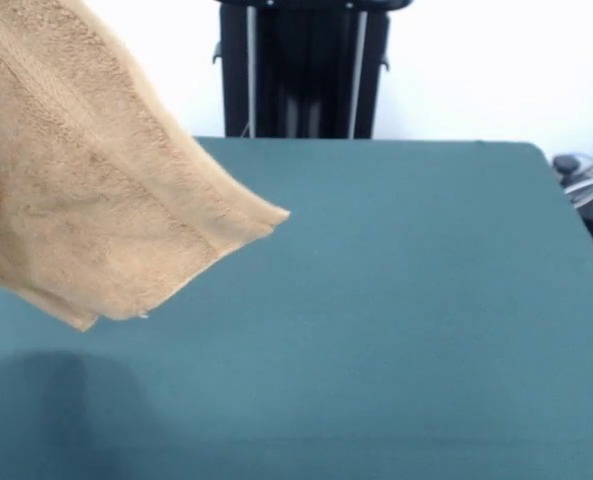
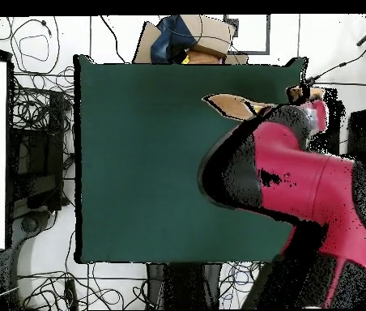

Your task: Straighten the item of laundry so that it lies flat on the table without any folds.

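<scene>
Up at the left of the front view, the tan-orange towel (image 1: 86, 190) is hanging in the air above the table (image 1: 406, 320), filling the upper left corner and running off the top and left edges. It is drooping in loose folds, with a woven band showing along its lower right side, and its lowest corners are dangling clear of the green cloth. A soft shadow is lying on the table below it, near the bottom left. Further right, the black pedestal (image 1: 306, 65) is standing at the table's far edge, and the rest of the green top is stretching away bare to the right.

From overhead, only a sliver of the towel (image 2: 231, 104) is showing, near the table's upper right part, just beside the red arm (image 2: 308, 174) that is reaching over that side. The gripper itself is showing only in this view, at the end of the arm, closed on the towel.
</scene>
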Controlling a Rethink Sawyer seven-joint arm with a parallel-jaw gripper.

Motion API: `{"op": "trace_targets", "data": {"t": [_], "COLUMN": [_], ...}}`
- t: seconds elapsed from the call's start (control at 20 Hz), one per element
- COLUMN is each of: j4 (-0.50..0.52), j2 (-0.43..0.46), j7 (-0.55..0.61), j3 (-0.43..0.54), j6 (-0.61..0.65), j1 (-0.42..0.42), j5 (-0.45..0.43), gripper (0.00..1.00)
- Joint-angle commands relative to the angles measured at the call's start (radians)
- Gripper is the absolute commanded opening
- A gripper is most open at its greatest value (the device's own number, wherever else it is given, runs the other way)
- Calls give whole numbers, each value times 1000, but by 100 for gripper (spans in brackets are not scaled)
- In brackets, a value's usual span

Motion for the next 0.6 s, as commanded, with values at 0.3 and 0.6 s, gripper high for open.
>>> {"op": "trace_targets", "data": {"t": [0.3, 0.6], "j4": [92, 57], "j2": [124, 202], "j7": [235, 283], "j3": [-110, -192], "j6": [-170, -239], "j1": [78, 118], "j5": [-85, -39], "gripper": [0, 0]}}
